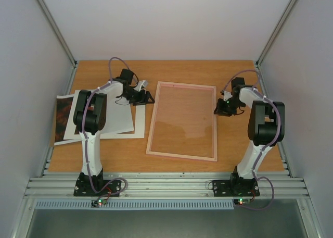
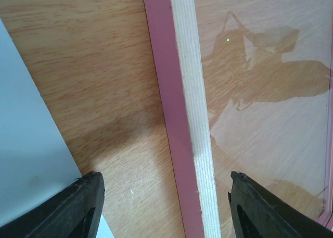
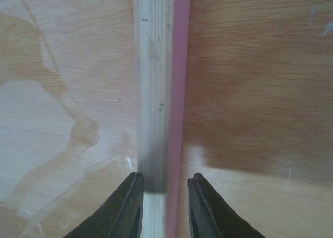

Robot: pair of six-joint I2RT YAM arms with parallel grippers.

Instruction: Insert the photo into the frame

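The frame (image 1: 181,155), pink-rimmed with a clear pane, lies flat in the middle of the table. My left gripper (image 1: 146,97) hovers over its left rim (image 2: 177,118). It is open, its fingers (image 2: 86,204) wide apart on either side of the rim and touching nothing. My right gripper (image 1: 220,109) is at the right rim (image 3: 156,92), with its fingers (image 3: 130,201) closing in on both sides of that rim. The photo (image 1: 63,115), dark red-orange, lies at the far left, partly under a white mat and behind my left arm.
The white mat (image 1: 117,118) lies between the photo and the frame, and its edge (image 2: 26,144) shows in the left wrist view. Grey walls close in the table on the left, right and back. An aluminium rail runs along the near edge.
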